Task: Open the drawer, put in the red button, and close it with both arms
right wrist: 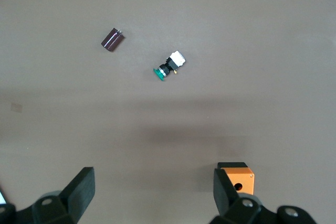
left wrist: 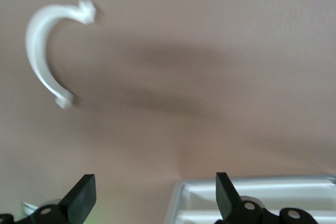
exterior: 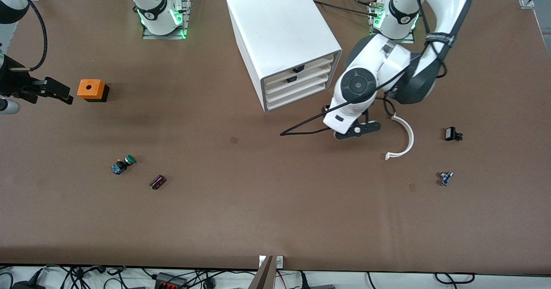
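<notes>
The white four-drawer cabinet (exterior: 284, 35) stands near the robots' bases, with all of its drawers shut. The drawer (exterior: 310, 79) is second from the top and has a small black handle (exterior: 291, 79). My left gripper (exterior: 357, 129) hangs open over the table in front of the drawers, by the cabinet's corner (left wrist: 252, 198), and holds nothing (left wrist: 155, 192). My right gripper (exterior: 64, 95) waits open and empty (right wrist: 155, 187) at the right arm's end, beside an orange box (exterior: 91, 89). No red cap shows in any view, so I cannot tell where the red button is.
A green-capped button (exterior: 122, 165) and a dark brown block (exterior: 157, 182) lie nearer the front camera than the orange box (right wrist: 237, 178). A white curved strip (exterior: 403, 138), a black part (exterior: 452, 134) and a tiny blue-and-white part (exterior: 445, 178) lie toward the left arm's end.
</notes>
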